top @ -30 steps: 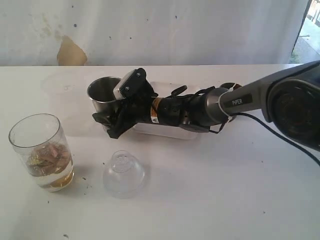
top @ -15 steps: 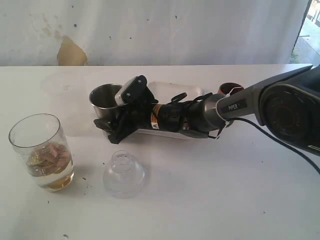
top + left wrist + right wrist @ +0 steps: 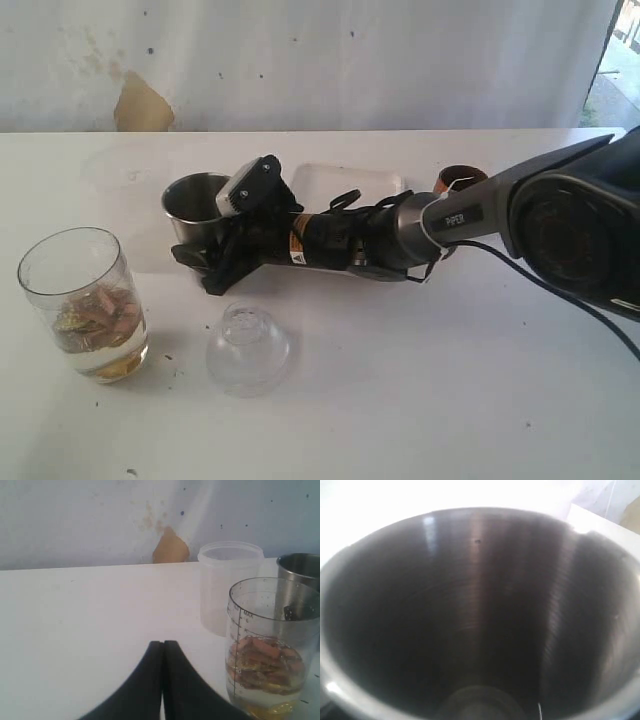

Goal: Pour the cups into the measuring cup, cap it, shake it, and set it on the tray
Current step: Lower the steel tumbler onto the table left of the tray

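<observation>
**Exterior view.** The white table (image 3: 430,400) is carrying all items. The measuring cup (image 3: 83,303) is standing upright at eight o'clock of the scene. It is uncapped and is holding brownish pieces in yellowish liquid near its base. The clear dome lid (image 3: 248,348) is lying on the table at four o'clock of the measuring cup, apart from it. The right arm (image 3: 420,222) is reaching in from three o'clock, low across the table. The right gripper (image 3: 205,255) is clamping the steel tumbler (image 3: 190,200), jaws set wide around its lower body. The tumbler is standing upright at eleven o'clock of the lid. The white tray (image 3: 340,175) is lying at twelve o'clock, partly hidden by the arm. The wooden cup (image 3: 458,178) is showing at two o'clock, behind the arm. A faint frosted cup (image 3: 115,170) is standing at ten o'clock.

**Left wrist view.** The left gripper (image 3: 163,645) is hanging over bare table with its fingers pressed together, gripping nothing. The measuring cup (image 3: 265,650) is standing near it. The frosted cup (image 3: 230,585) and the tumbler (image 3: 300,580) are standing beyond the measuring cup.

**Right wrist view.** The tumbler's dark interior (image 3: 480,620) is filling the picture. The fingers are not showing here.
</observation>
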`<move>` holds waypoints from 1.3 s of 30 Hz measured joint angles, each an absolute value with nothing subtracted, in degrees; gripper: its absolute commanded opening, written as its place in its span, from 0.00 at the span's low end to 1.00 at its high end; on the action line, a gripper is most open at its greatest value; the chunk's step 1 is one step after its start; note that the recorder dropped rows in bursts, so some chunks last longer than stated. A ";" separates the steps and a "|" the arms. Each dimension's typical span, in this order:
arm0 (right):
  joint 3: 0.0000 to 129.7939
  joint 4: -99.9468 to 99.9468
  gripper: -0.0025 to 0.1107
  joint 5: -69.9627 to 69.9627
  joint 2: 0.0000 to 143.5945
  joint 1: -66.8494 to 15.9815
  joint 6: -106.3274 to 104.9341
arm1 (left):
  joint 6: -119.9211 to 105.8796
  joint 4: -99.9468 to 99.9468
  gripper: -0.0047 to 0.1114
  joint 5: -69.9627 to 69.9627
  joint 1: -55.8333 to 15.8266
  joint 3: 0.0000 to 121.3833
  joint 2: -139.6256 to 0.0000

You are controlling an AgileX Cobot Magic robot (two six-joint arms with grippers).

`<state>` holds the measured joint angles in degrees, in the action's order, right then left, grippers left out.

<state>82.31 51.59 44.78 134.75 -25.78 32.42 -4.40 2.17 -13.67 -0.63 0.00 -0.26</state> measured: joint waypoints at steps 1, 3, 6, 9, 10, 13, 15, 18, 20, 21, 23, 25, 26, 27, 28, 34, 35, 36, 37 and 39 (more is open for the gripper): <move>82.31 51.59 0.02 44.78 134.75 -25.78 32.29 | -4.40 2.17 0.04 -13.67 -0.63 0.00 -0.26; 82.31 51.59 0.02 44.66 134.75 -25.78 31.93 | -4.40 2.17 0.04 -13.67 -0.63 0.00 -0.26; 82.31 51.59 0.03 44.55 134.75 -25.78 31.92 | -4.40 2.17 0.04 -13.67 -0.63 0.00 -0.26; 82.31 51.59 0.12 44.32 134.75 -25.78 31.92 | -4.40 2.17 0.04 -13.67 -0.63 0.00 -0.26; 82.31 51.59 0.16 44.27 134.75 -25.78 31.92 | -4.40 2.17 0.04 -13.67 -0.63 0.00 -0.26; 82.31 51.59 0.38 43.62 134.75 -25.78 31.92 | -4.40 2.17 0.04 -13.67 -0.63 0.00 -0.26; 82.31 51.59 0.55 43.47 134.75 -25.78 31.92 | -4.40 2.17 0.04 -13.67 -0.63 0.00 -0.26; 82.31 51.59 0.72 43.39 134.75 -25.78 32.22 | -4.40 2.17 0.04 -13.67 -0.63 0.00 -0.26; 82.31 51.51 0.76 43.08 134.75 -25.78 32.72 | -4.40 2.17 0.04 -13.67 -0.63 0.00 -0.26; 82.31 51.46 0.77 43.08 134.75 -25.78 32.93 | -4.40 2.17 0.04 -13.67 -0.63 0.00 -0.26; 82.68 51.46 0.77 42.65 134.75 -25.78 32.95 | -4.40 2.17 0.04 -13.67 -0.63 0.00 -0.26; 82.68 51.46 0.77 42.20 134.75 -25.78 32.95 | -4.40 2.17 0.04 -13.67 -0.63 0.00 -0.26; 82.68 51.46 0.77 41.88 134.75 -25.78 32.95 | -4.40 2.17 0.04 -13.67 -0.63 0.00 -0.26; 82.68 51.46 0.77 41.64 134.75 -25.78 32.95 | -4.40 2.17 0.04 -13.67 -0.63 0.00 -0.26; 82.68 51.46 0.77 41.49 134.75 -25.78 32.98 | -4.40 2.17 0.04 -13.67 -0.63 0.00 -0.26; 82.68 51.46 0.77 41.49 134.75 -25.78 32.98 | -4.40 2.17 0.04 -13.67 -0.63 0.00 -0.26; 82.68 51.46 0.77 41.35 134.75 -25.78 32.98 | -4.40 2.17 0.04 -13.67 -0.63 0.00 -0.26; 82.68 51.46 0.77 41.19 134.54 -25.78 32.98 | -4.40 2.17 0.04 -13.67 -0.63 0.00 -0.26; 82.68 51.46 0.77 40.95 134.34 -25.78 32.98 | -4.40 2.17 0.04 -13.67 -0.63 0.00 -0.26; 82.68 51.46 0.77 40.95 133.75 -25.78 32.98 | -4.40 2.17 0.04 -13.67 -0.63 0.00 -0.26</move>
<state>82.68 51.46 40.95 133.75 -25.78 32.98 -4.40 2.17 -13.67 -0.63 0.00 -0.26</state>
